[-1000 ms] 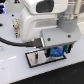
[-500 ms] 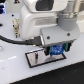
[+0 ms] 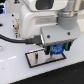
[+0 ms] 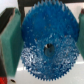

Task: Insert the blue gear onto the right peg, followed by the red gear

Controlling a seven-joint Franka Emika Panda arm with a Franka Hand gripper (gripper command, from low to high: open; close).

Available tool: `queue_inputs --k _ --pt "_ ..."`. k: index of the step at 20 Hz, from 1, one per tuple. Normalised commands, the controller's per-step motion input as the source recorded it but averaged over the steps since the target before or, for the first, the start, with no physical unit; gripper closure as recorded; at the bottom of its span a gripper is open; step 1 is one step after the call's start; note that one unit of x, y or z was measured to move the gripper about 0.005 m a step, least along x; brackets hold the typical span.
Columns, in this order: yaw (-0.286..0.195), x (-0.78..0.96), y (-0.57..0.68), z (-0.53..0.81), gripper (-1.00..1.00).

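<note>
White tabletop (image 3: 15, 70) carries a grey, black-edged plate (image 3: 36, 59). Above the plate's end toward the exterior view's right hangs the blue gear (image 4: 47, 44), pinched edge-on between the gripper (image 3: 56, 50) pads (image 4: 10, 45). Only one peg can be made out, upright on the plate's left part. A black cable (image 3: 17, 37) trails behind the arm.

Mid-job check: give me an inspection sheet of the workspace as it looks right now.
Surface: white table, grey plate lying on it.
Job's things: blue gear held between the green pads, just above the plate; one peg upright on the plate's left part, the other not clearly visible; something red, likely the red gear, at the wrist view's lower left corner.
Clutter: a cream, dark-spotted object and small dark items on the table at the left.
Grippers: end effector shut on the blue gear, low over the plate.
Cables: black cable running to the wrist.
Surroundings: blurred objects at the exterior view's left, unidentifiable.
</note>
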Motion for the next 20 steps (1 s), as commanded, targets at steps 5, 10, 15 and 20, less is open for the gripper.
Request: queue_inputs --k 5,10,15,20 --pt "0.0 0.09 -0.09 0.06 1.0" --pt "0.0 0.08 -0.09 -0.02 1.0" --pt "0.0 0.09 -0.06 -0.03 1.0" --pt "0.0 0.0 0.0 -0.14 1.0"
